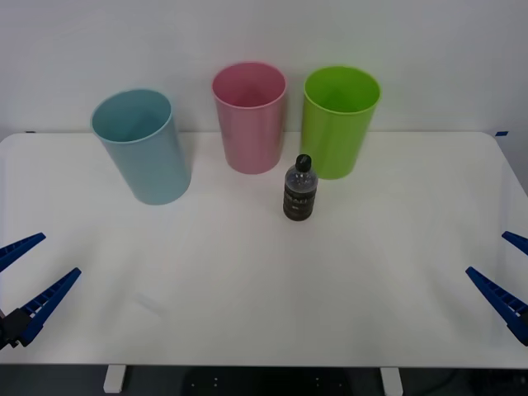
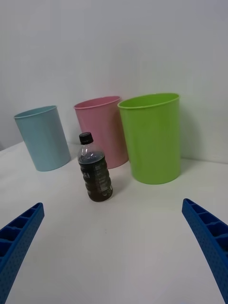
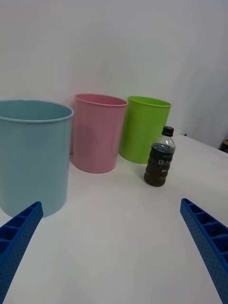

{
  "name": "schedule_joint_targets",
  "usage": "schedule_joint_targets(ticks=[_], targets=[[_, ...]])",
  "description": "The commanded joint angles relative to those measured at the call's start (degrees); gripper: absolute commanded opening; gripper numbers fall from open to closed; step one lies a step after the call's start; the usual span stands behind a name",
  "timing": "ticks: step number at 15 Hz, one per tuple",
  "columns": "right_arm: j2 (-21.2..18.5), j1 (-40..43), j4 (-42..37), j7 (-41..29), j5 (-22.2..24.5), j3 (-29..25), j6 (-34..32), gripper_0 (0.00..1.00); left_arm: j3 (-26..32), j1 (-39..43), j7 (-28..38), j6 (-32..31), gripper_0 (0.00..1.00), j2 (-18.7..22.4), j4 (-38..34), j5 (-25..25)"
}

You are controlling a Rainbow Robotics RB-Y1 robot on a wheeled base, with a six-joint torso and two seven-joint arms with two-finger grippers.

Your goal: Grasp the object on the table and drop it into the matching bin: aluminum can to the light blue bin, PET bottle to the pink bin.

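Front view: the left gripper (image 1: 23, 280) sits at the lower left corner of the frame, its two blue ribbed fingers spread wide with nothing between them, well above the left side of the table (image 1: 247, 289). The right gripper (image 1: 505, 274) mirrors it at the lower right corner, fingers likewise wide apart and holding nothing. Both are well apart from everything standing on the table.

Outward from the grippers, toward the middle of the frame, the PET bottle (image 1: 300, 189) stands upright on the white tabletop, black cap on top and dark label around its body. It is just in front of the gap between the pink bin (image 1: 249, 117) and the lime green bin (image 1: 337, 121), near both but touching neither as far as can be told. The pink bin stands at upper centre, the green one just to its right. The light blue bin (image 1: 143, 146) stands in the upper left of the frame, apart from the pink bin and slightly nearer the camera. All three bins are upright with their mouths open.
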Motion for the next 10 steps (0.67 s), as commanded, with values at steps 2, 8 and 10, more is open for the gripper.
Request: schedule_joint_targets(ticks=[2,8,10], targets=[[0.0,0.0,0.0,0.0,0.0,0.0,0.0,1.00,0.0,0.0,0.0,0.0,1.00,0.0,0.0,0.0],[1.2,0.2,0.5,0.6,-0.8,2.3,2.6,1.00,0.0,0.0,0.0,0.0,1.00,0.0,0.0,0.0],[1.2,-0.1,0.5,1.1,-0.8,4.0,4.2,1.00,0.0,0.0,0.0,0.0,1.00,0.0,0.0,0.0]])
